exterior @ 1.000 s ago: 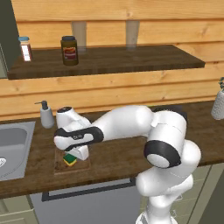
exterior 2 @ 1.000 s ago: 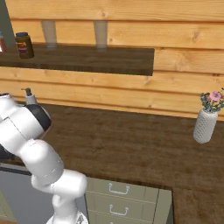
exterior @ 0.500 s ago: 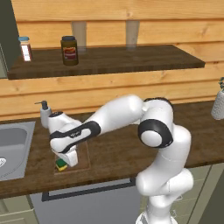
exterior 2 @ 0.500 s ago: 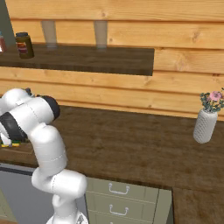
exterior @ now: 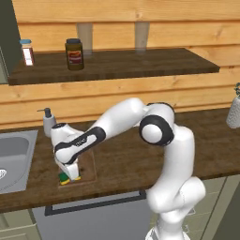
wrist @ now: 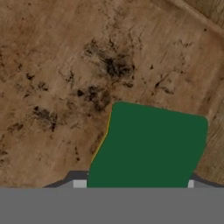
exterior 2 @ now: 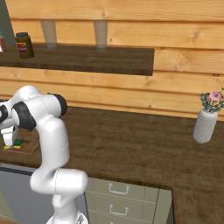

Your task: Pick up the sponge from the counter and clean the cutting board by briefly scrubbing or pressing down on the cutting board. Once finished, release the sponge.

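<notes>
One sponge [wrist: 148, 146] was seen clamped between the fingers [exterior: 69, 174], pressed flat on the stained cutting board [wrist: 65, 74] beneath them. It was judged light, soft and compressible, best gripped across its short sides, low on the yellow layer.

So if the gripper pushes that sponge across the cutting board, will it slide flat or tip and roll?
Probably slide flat: the sponge is a low block lying broad side down on the cutting board, so rolling looks unlikely. It may squash a little, being a green pad over a yellow layer. The stained wood looks matte, so expect some drag.
</notes>
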### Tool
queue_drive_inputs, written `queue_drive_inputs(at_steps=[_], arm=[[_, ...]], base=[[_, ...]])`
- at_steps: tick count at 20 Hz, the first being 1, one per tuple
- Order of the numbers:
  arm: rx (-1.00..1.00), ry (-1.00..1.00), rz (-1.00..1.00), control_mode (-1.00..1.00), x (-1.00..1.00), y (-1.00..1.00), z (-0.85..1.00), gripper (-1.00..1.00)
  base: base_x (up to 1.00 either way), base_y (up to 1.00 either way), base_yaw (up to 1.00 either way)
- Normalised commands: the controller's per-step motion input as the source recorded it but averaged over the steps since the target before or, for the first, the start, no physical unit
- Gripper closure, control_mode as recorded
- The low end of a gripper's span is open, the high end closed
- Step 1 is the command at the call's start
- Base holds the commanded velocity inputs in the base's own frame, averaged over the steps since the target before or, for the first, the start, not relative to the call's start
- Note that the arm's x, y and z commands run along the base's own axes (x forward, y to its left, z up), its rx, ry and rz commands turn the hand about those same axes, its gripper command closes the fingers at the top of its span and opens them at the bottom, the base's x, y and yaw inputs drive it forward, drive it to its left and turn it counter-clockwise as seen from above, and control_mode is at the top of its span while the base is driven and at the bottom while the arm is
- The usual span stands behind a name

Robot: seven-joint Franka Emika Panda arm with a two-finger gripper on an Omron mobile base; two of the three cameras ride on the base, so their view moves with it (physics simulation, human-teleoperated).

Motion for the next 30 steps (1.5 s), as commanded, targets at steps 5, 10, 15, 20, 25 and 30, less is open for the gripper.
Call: queue_drive_inputs(at_steps=[5, 10, 15, 20, 25, 30], arm=[[0.00, 0.00, -0.14, -1.00, 0.34, 0.00, -0.52, 1.00], [0.00, -0.11, -0.14, -1.00, 0.28, 0.00, -0.28, 1.00], [0.00, -0.18, -0.14, -1.00, 0.37, 0.00, -0.29, 1.00], [0.00, -0.18, -0.14, -1.00, 0.47, 0.00, -0.36, 1.00], [0.00, -0.02, -0.13, -1.00, 0.64, 0.00, -0.11, 1.00], [0.00, 0.00, -0.08, -1.00, 0.65, -0.03, -0.31, 1.00]], base=[[0.00, 0.00, 0.00], [0.00, 0.00, 0.00], [0.00, 0.00, 0.00], [0.00, 0.00, 0.00], [0.00, 0.00, 0.00], [0.00, 0.00, 0.00]])
